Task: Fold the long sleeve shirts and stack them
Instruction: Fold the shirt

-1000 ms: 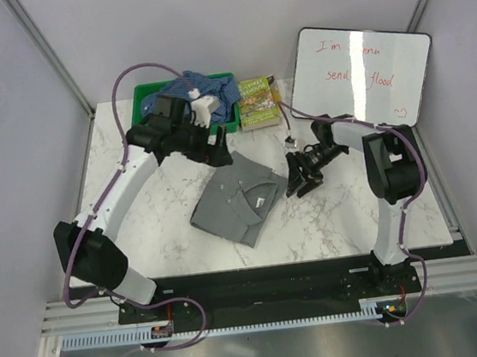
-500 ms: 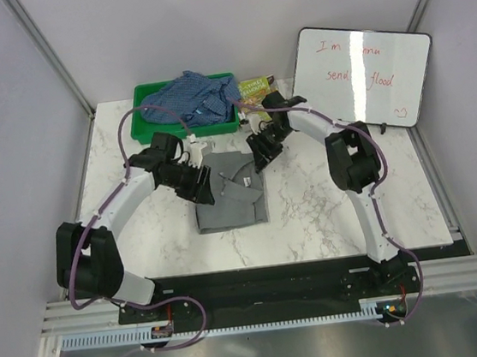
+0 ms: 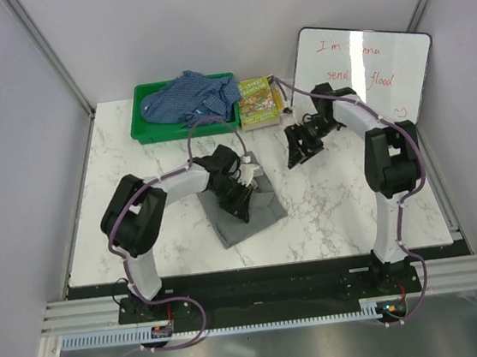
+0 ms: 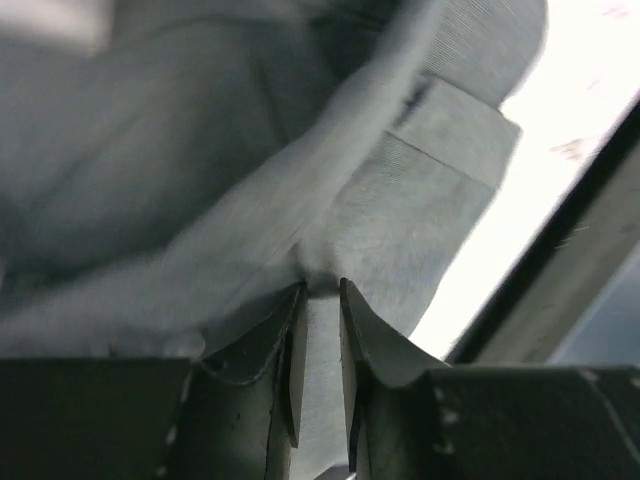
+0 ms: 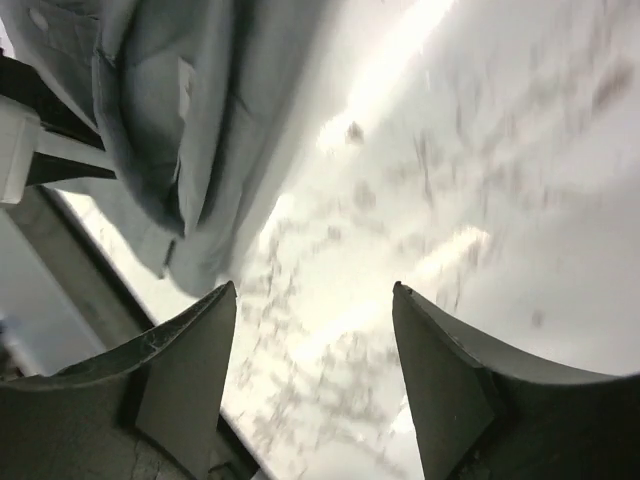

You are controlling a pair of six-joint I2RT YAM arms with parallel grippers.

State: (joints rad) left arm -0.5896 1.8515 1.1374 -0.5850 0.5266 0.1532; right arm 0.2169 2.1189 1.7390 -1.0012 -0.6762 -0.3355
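Observation:
The grey long sleeve shirt [image 3: 259, 219] lies folded in a compact pile on the marble table [image 3: 181, 227]. My left gripper [image 3: 242, 197] is down on its middle, and in the left wrist view the gripper [image 4: 320, 288] has its jaws nearly together, pinching a ridge of the grey shirt [image 4: 200, 180]. My right gripper [image 3: 298, 149] hovers open to the right of the shirt. In its own view the right gripper [image 5: 315, 290] has only bare marble between its fingers, with the grey shirt [image 5: 170, 120] at upper left. The blue checked shirt [image 3: 190, 98] lies crumpled in the green bin [image 3: 143, 131].
A book [image 3: 257, 100] lies beside the bin at the back. A whiteboard [image 3: 364, 74] with red writing leans at the back right. The table's near edge and black rail [image 3: 258, 273] run just below the grey shirt.
My left gripper swung from the shirt's left side onto its top and closed on the cloth. The right gripper pulled back to the right and is open. The grey shirt has shifted and rotated.

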